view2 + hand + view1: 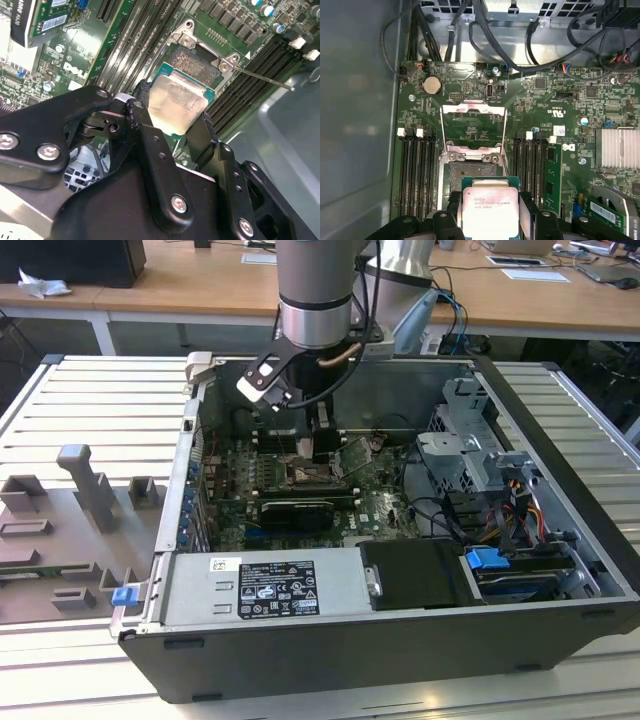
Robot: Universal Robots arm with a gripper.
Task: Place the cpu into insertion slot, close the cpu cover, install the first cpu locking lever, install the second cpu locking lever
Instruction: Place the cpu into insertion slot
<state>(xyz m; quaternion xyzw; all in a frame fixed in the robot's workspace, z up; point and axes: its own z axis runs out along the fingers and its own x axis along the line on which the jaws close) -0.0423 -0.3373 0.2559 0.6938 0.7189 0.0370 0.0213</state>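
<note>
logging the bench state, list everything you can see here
computer case: one, dark grey, open, on the slatted table
motherboard: one, green, inside the case
insertion slot: one, black frame, dark pins, on the motherboard
cpu cover: one, silvery, swung open beyond the slot
cpu: one, silvery top, held partly over the slot
locking lever: one, thin metal, angled out beside the slot
memory slots: several, black, both sides of the slot
power supply: one, silver-grey, along the case's near side
gripper: one, black, shut on the cpu
</note>
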